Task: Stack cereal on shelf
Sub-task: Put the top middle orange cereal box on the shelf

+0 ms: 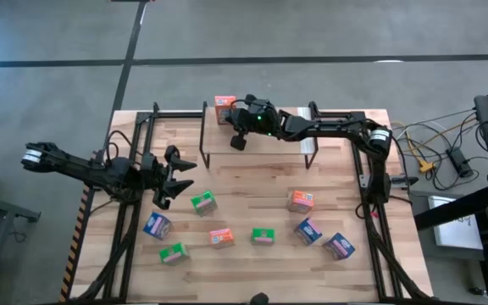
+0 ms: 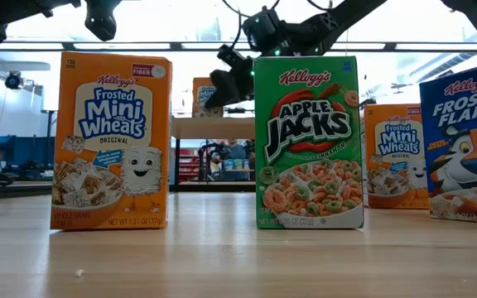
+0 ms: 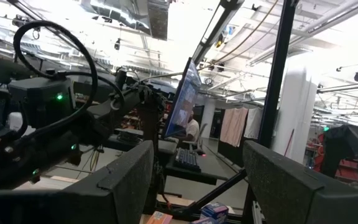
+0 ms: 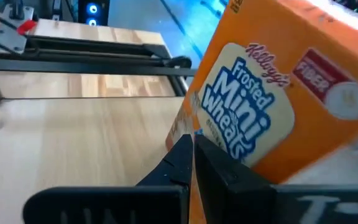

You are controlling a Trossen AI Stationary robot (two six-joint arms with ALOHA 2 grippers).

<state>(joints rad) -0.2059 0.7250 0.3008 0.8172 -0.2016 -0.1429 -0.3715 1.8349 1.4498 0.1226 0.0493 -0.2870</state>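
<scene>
**A:** Where's my right gripper (image 1: 238, 135)?

**B:** I have it over the far end of the desk (image 1: 252, 178), at the shelf (image 1: 261, 140). Its fingers (image 4: 185, 158) are pressed together, nothing between them. In the right wrist view an orange Frosted Mini-Wheats box (image 4: 272, 93) sits just beyond the tips, tilted in that picture. From above, that box (image 1: 224, 108) is at the shelf's far left corner, just beside the gripper.

**A:** And the left gripper (image 1: 169, 180)?

**B:** Over the left side of the desk, fingers (image 3: 129, 180) part open and empty, near a green box (image 1: 202, 202).

**A:** The other cereal?

**B:** I see eight boxes scattered across the near half of the desk: another green one (image 1: 173, 252) near the front left, a third green box (image 1: 263, 236) mid-front, two more orange boxes (image 1: 220, 238), and three blue boxes (image 1: 157, 225). In the low view a Mini-Wheats box (image 2: 111, 141) and an Apple Jacks box (image 2: 309, 142) stand upright side by side, apart.
</scene>
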